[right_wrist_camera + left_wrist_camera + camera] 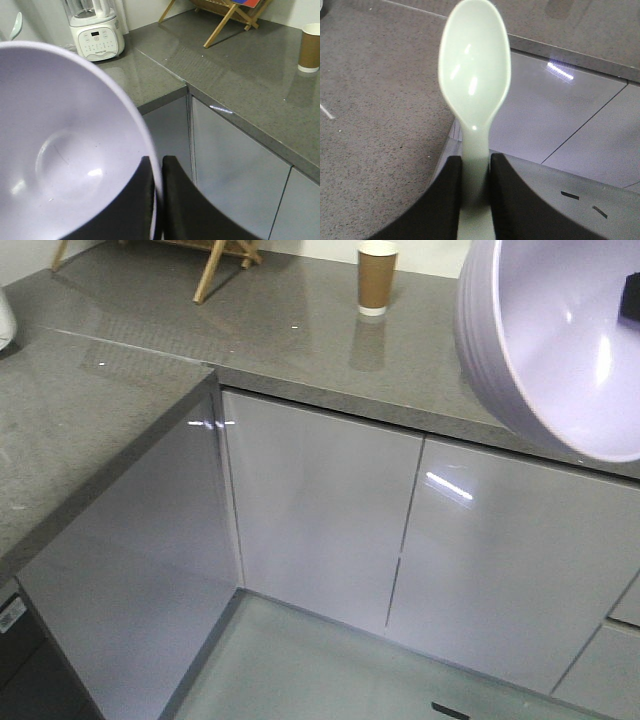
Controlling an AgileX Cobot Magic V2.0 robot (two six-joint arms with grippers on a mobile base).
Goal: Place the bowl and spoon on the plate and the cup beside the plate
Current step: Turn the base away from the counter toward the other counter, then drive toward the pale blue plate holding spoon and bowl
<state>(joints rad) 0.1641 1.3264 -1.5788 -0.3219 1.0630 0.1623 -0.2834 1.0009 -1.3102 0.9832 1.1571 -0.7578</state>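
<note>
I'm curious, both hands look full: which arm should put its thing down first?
Likely right: the right gripper pinches the bowl by its rim; the spoon in the left gripper should follow it.

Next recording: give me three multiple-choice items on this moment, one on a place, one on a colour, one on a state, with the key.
1. Where is the cup?
A) in a sink
B) upright on the counter
C) on the floor

2. What colour is the spoon?
A) pale green
B) red
C) black

3. What is the right gripper doing?
A) hanging open and empty
B) shut on the cup
C) shut on the rim of the bowl

Key:
1 B, it stands upright on the grey stone top.
2 A, the left wrist view shows it mint green, its handle in the left gripper.
3 C, the jaws pinch the purple rim.
</note>
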